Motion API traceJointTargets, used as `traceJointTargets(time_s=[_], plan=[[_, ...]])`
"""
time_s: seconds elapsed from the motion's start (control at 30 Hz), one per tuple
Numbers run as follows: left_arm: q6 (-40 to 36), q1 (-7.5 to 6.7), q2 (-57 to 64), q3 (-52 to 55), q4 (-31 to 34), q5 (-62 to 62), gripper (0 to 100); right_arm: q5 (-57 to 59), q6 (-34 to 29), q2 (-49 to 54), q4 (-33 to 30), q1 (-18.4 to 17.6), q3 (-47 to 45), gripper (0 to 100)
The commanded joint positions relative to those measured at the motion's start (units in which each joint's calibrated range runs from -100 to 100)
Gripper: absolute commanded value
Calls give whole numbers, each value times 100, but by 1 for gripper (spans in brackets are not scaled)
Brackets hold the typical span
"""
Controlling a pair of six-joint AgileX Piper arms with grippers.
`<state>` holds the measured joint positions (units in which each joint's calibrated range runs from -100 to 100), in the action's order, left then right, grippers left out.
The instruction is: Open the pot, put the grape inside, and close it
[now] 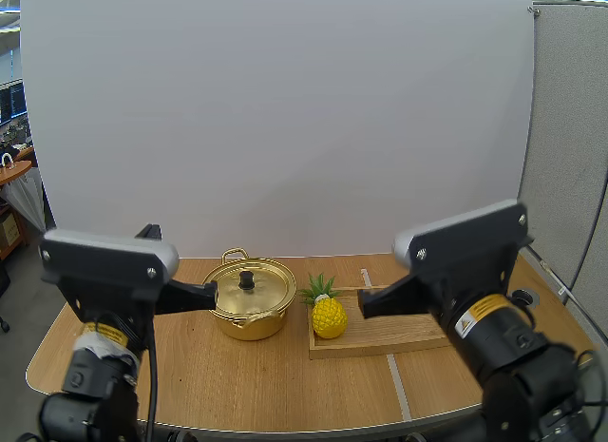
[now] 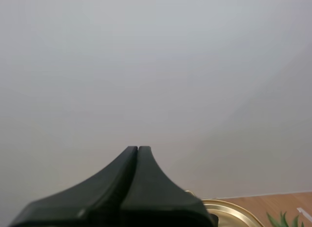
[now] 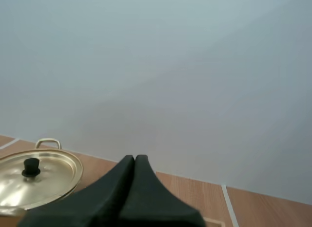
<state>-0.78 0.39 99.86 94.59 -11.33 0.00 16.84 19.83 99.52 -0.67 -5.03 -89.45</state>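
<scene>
my left gripper (image 2: pixel 138 150) was pressed together, lidded pot (image 1: pixel 249 318) just ahead | my right gripper (image 3: pixel 135 158) pressed together, pineapple (image 1: pixel 329 318) on tray (image 1: pixel 404 336) beside it

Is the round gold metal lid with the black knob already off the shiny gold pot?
No, the round gold lid sits flat on the gold pot, its black knob upright at the centre.

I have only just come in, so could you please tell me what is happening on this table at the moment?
Nothing is being handled now. The left tool and right tool are both shut on nothing; the left hovers beside the gold pot, the right above the wooden tray. The pot sits on the table with its lid on. The fruit here is a pineapple, standing on the tray's left end next to the pot.
</scene>
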Motion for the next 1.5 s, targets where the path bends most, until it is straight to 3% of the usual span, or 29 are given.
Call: traceJointTargets(time_s=[0.0, 0.17, 0.4, 0.83, 1.47], plan=[[-221, 3, 14, 342, -219, -423, 0, -368, 48, 48, -42, 20, -372, 0], [-437, 3, 14, 541, -219, -423, 0, -368, 48, 48, -30, 20, -830, 0], [-643, 3, 14, 541, -215, 1009, 0, -329, 19, 48, 7, 133, -1055, 0], [-625, 3, 14, 541, 218, 3047, 0, 1449, -176, 48, 133, 244, -1055, 0], [-625, 3, 14, 541, 240, 3087, 0, 1463, -309, 48, 133, 441, -1055, 0]])
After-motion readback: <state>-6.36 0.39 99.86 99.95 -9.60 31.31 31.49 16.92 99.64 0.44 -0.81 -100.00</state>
